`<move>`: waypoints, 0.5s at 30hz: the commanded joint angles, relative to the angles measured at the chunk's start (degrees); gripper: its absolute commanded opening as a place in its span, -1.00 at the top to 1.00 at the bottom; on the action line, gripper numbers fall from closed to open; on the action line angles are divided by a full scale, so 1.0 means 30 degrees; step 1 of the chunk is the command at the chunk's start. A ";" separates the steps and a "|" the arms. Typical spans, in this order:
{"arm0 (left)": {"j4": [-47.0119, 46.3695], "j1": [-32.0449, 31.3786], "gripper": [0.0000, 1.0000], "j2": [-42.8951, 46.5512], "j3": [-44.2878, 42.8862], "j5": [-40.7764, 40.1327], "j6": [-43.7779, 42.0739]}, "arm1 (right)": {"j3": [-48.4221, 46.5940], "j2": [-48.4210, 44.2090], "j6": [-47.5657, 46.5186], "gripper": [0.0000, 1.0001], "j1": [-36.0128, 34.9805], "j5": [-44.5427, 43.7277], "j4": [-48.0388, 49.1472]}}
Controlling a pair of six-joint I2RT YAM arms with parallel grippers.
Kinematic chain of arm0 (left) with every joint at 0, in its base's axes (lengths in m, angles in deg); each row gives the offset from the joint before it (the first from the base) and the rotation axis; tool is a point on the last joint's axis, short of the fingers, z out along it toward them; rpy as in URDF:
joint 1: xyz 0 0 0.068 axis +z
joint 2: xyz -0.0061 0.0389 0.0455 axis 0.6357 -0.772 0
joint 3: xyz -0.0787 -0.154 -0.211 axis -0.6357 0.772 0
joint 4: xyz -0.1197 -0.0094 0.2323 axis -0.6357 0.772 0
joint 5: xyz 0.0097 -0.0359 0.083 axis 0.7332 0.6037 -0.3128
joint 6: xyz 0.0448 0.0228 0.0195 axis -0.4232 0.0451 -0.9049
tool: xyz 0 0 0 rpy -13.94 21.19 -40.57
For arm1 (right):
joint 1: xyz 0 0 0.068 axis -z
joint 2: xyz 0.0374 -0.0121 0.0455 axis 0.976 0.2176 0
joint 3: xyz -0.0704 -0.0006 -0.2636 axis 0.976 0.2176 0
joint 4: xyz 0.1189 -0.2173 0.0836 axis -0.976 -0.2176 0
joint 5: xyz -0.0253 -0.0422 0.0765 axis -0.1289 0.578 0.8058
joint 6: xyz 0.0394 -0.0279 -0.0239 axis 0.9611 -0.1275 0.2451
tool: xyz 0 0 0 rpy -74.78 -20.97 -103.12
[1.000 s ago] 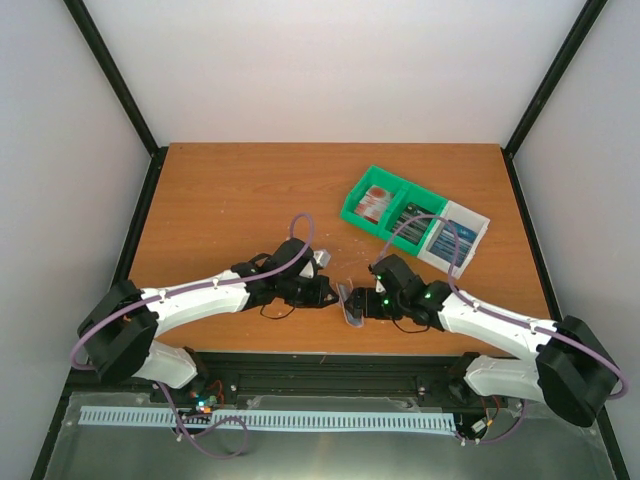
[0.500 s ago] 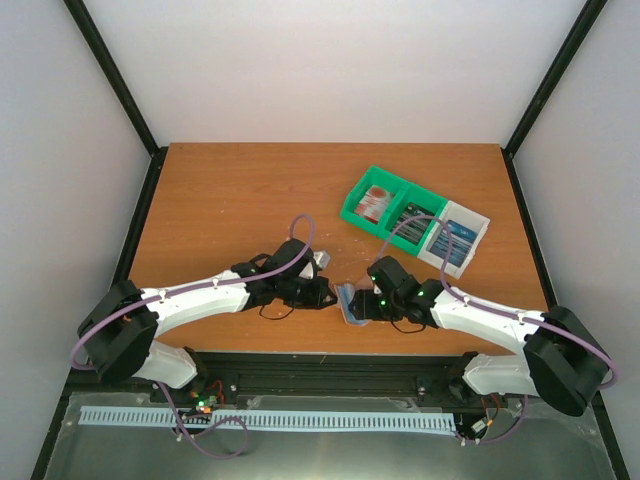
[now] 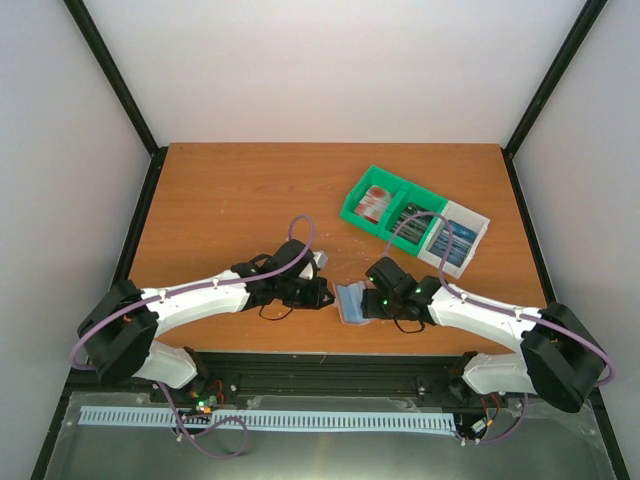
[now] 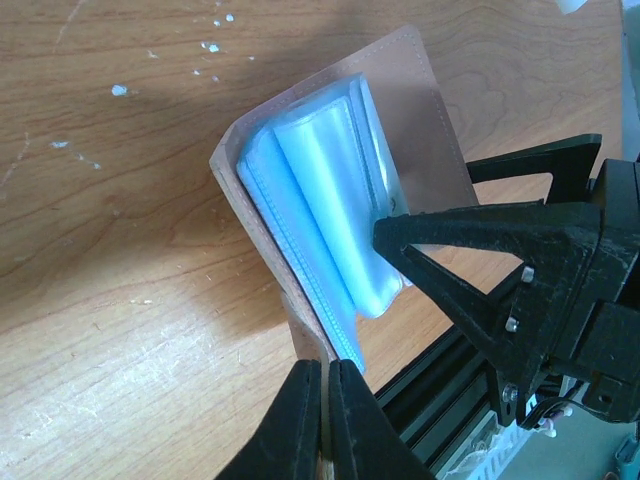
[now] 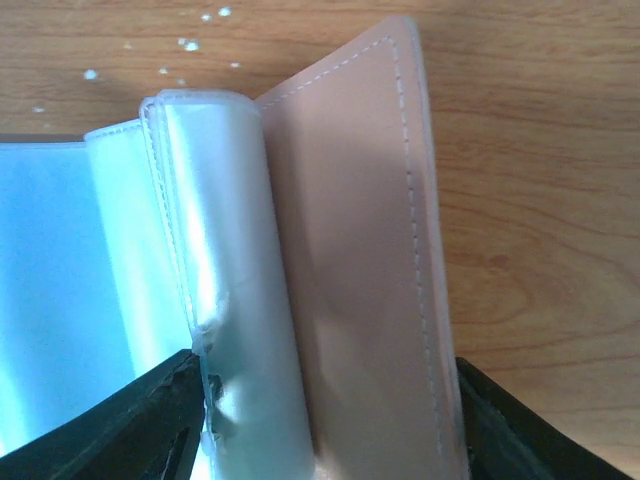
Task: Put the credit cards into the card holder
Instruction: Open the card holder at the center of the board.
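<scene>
The tan-pink card holder (image 3: 350, 300) is held by my left gripper near the table's front edge, with its pale blue inside facing up. My left gripper (image 3: 329, 297) is shut on the edge of one tan cover (image 4: 300, 330), with the sleeves (image 4: 320, 210) fanned beyond it. My right gripper (image 3: 367, 303) is part open around the other cover (image 5: 360, 250) together with a clear sleeve (image 5: 225, 230); one finger (image 5: 150, 425) is on the sleeve side. The credit cards lie in the tray: red-and-white (image 3: 376, 203), dark (image 3: 410, 218), blue (image 3: 452, 240).
The green-and-white compartment tray (image 3: 351, 211) stands on the table at the back right, behind the right arm. The black frame rail (image 3: 330, 360) runs just beyond the table's front edge, close under the holder. Purple cables loop over both wrists.
The card holder has spread from a narrow, nearly closed shape to a wider one with its blue inside showing. The right gripper has shifted slightly right. The left arm has hardly moved.
</scene>
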 commanded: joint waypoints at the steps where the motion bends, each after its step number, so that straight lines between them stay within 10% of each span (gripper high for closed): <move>1: 0.0090 0.0107 0.99 -0.0106 -0.0093 -0.0322 -0.0359 | -0.0556 0.0020 0.0361 -0.27 -0.0193 -0.1916 -0.1292; 15: 0.0190 0.0107 0.99 -0.0353 0.0243 -0.0776 -0.0283 | -0.2188 -0.1582 0.0399 -0.22 -0.0295 -0.4539 -0.4903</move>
